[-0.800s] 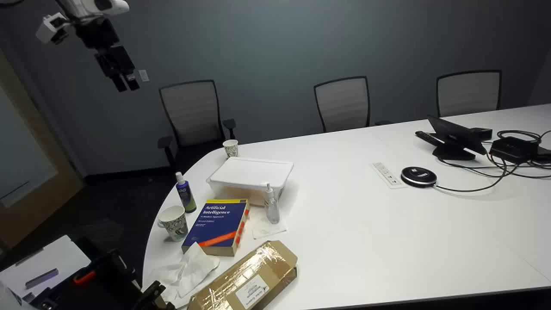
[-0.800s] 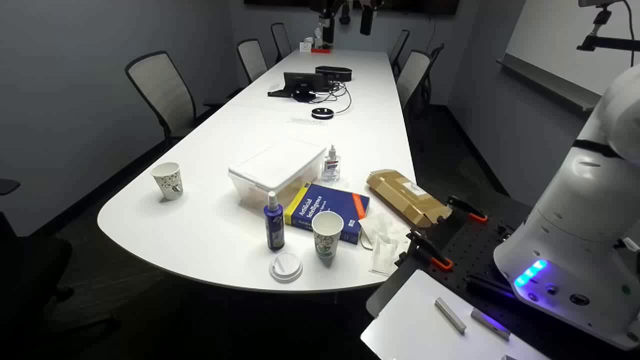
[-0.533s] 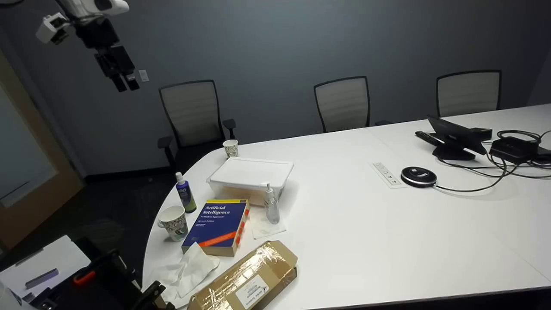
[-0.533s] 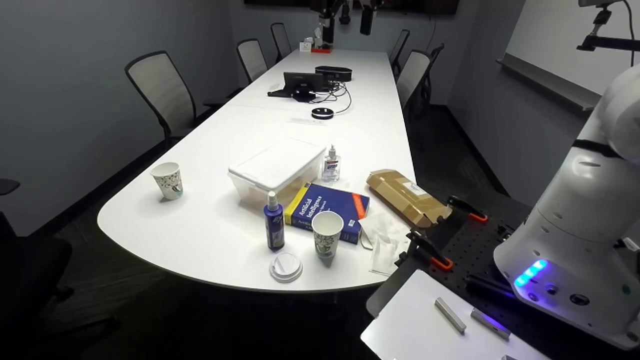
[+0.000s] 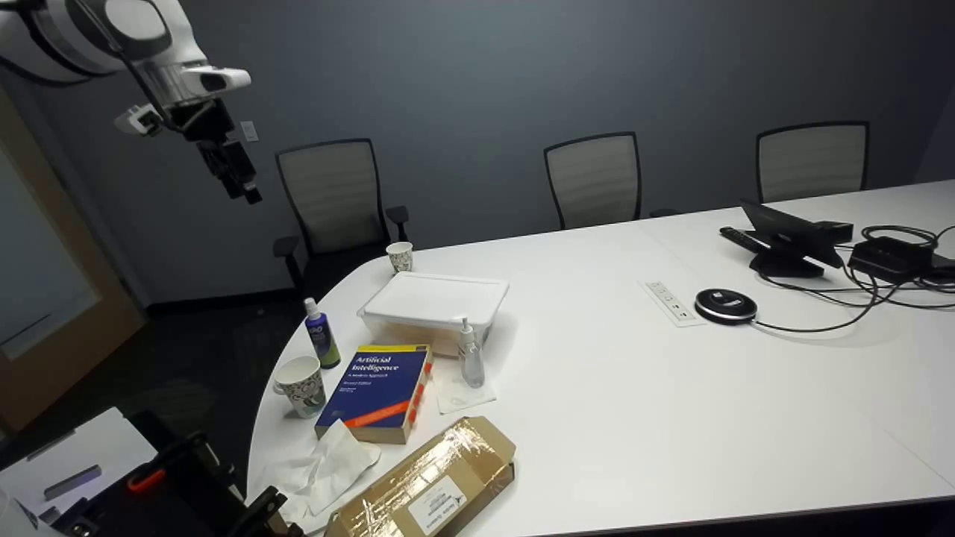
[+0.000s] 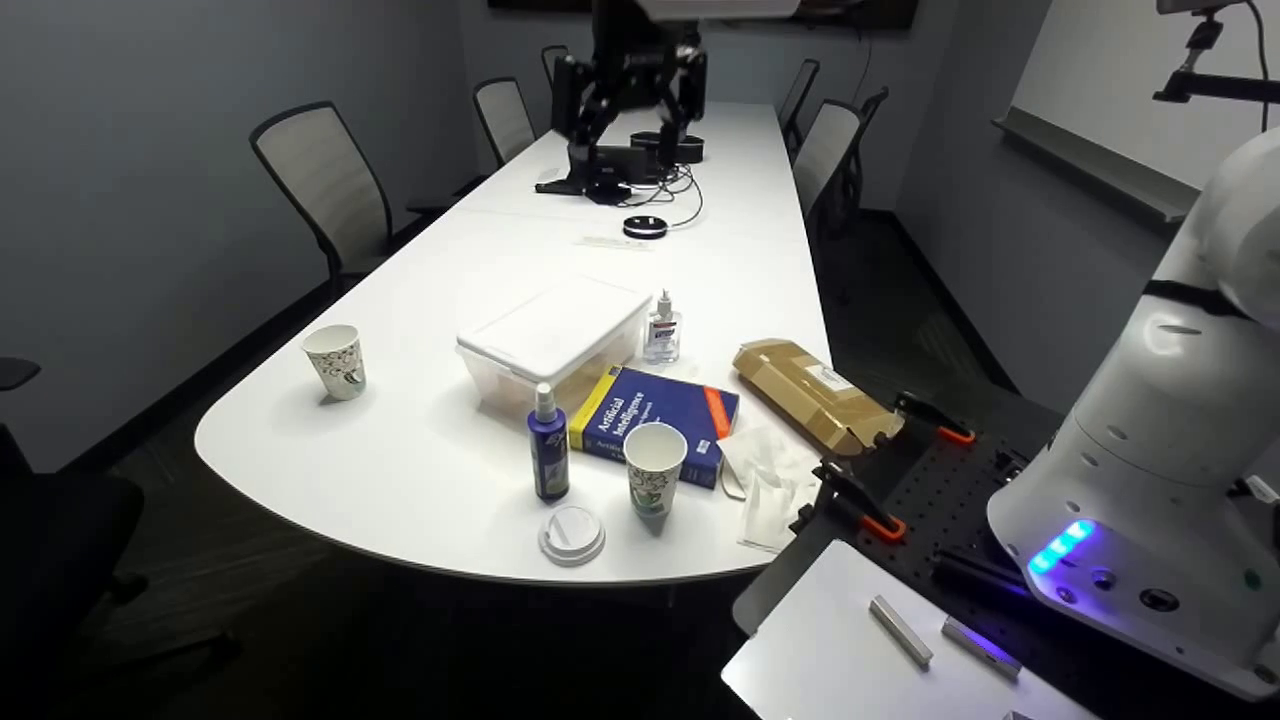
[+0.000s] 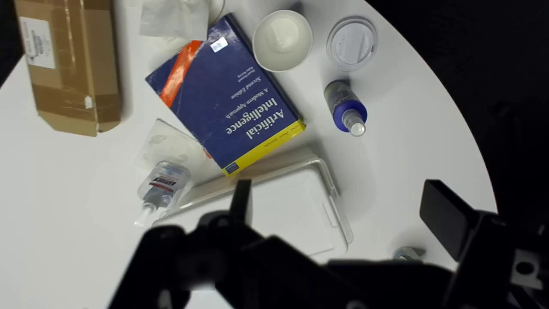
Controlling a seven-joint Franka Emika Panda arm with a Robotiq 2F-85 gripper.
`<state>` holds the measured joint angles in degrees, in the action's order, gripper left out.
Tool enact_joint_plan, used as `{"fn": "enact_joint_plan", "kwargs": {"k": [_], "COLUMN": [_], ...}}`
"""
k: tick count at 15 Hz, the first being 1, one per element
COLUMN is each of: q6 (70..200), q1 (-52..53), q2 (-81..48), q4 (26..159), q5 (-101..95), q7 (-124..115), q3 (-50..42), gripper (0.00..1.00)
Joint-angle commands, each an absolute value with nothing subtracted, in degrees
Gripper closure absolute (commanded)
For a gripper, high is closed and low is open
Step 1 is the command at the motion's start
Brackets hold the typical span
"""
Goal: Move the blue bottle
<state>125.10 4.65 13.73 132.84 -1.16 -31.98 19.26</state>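
The blue bottle is a slim dark blue spray bottle with a whitish top, upright on the white table. It shows in both exterior views (image 5: 322, 339) (image 6: 549, 460), beside the blue book and a paper cup. In the wrist view the bottle (image 7: 345, 105) is right of the book, above the fingertips in the picture. My gripper (image 7: 337, 195) is open with nothing between its fingers. It hangs in the air well above the table, apart from the bottle, in both exterior views (image 5: 245, 195) (image 6: 628, 150).
A paper cup (image 6: 655, 475) and a white lid (image 6: 572, 535) stand close to the bottle. The blue book (image 6: 660, 415), lidded plastic box (image 6: 555, 330), sanitizer bottle (image 6: 663, 335) and cardboard box (image 6: 815, 393) lie beyond. Another cup (image 6: 337, 362) stands near the table's edge.
My gripper has come down, moving down and right in an exterior view and looming larger and lower in an exterior view. The bottle and the other table objects have not moved.
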Motion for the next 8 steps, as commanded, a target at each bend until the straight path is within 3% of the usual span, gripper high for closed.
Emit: {"fn": "enact_joint_plan", "kwargs": {"k": [1,8], "q6": [134.69,147.38], "q1": [6.6,12.84], "q2": [4.2,-16.75], "q4": [134.16,130.31], "q5": [-3.36,-11.1], "q7": [-39.85,-48.38], "q3": [20.07,13.1], "gripper": [0.0,0.0]}}
